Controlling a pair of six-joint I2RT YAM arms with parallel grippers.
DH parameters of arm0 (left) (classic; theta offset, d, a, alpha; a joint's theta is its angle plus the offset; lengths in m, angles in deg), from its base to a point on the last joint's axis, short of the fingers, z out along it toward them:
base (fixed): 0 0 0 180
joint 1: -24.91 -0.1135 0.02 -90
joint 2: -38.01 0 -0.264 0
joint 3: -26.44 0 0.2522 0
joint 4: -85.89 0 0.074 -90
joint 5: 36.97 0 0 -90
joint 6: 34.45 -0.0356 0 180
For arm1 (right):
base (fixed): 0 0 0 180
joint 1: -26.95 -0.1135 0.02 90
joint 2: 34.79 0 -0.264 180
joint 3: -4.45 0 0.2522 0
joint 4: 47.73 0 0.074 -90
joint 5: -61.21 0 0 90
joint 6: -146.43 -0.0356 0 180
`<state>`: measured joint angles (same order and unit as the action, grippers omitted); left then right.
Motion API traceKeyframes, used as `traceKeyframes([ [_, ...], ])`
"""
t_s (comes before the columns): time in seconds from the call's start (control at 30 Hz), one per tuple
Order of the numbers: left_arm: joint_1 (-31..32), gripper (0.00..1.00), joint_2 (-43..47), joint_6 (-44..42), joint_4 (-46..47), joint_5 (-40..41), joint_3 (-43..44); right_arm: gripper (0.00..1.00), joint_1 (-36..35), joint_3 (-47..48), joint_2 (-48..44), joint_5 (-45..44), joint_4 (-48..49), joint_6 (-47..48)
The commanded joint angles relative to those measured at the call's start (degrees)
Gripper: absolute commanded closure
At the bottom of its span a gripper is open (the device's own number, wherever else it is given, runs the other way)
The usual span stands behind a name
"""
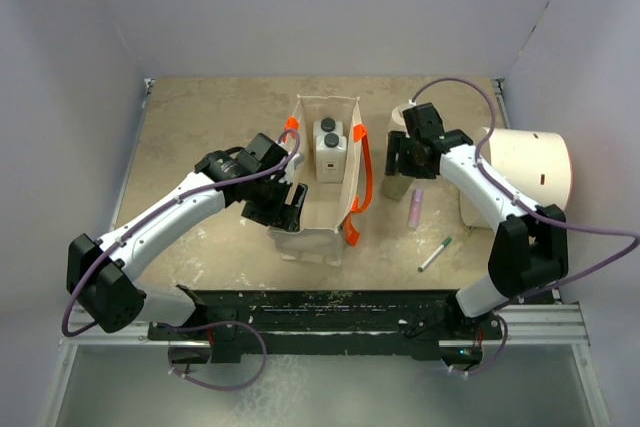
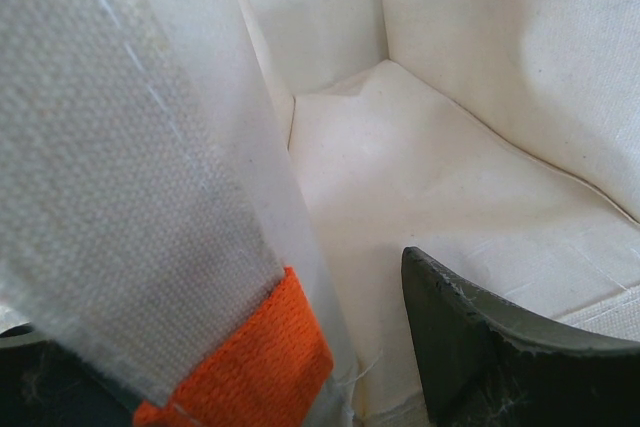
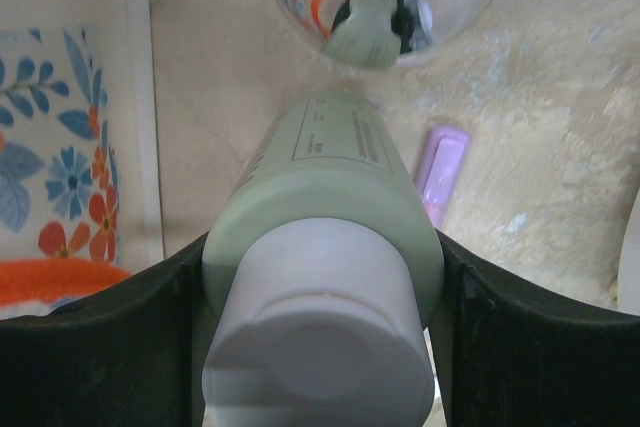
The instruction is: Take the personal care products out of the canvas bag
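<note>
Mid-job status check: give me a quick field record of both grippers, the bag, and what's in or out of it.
left gripper: open, straddling the near-left wall of the canvas bag, one finger inside
right gripper: shut on olive-beige bottle, outside the bag on its right side
canvas bag: upright, mouth open
left in bag: two white bottles with black caps, at the far end
other items: pink tube, green pen, large white cylinder, all right of the bag
</note>
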<state>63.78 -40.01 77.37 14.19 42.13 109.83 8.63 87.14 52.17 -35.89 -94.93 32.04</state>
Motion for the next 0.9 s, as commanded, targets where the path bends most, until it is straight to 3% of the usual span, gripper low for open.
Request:
traceKeyframes([
  [0.0,-0.01,0.18,-0.54,-1.14,1.05,0.15,1.86,1.00,-0.15,6.24,1.05,-4.23,5.26,1.77],
  [0.3,0.06,0.18,-1.36,-2.11,0.12,1.30,2.70,0.99,-0.22,7.98,5.66,-5.82,5.91,2.66],
  [0.43,-0.01,0.18,-1.69,-2.65,-0.14,1.71,2.92,0.93,-0.17,7.82,6.92,-5.83,5.88,2.24],
  [0.53,0.03,0.18,-1.62,-2.92,-0.37,2.04,3.04,0.68,-0.14,7.02,7.04,-5.27,6.41,2.32],
  [0.63,-0.01,0.18,-1.34,-2.91,-0.44,2.19,2.83,0.35,-0.20,6.17,6.51,-4.50,6.46,2.25],
  [0.73,0.03,0.17,-1.13,-2.98,-0.83,1.83,3.00,0.21,-0.21,7.18,5.78,-4.12,4.91,2.15],
  [0.87,0.06,0.16,-0.35,-3.50,-0.40,2.26,2.30,0.15,-0.17,8.20,2.69,-4.65,3.60,2.24],
])
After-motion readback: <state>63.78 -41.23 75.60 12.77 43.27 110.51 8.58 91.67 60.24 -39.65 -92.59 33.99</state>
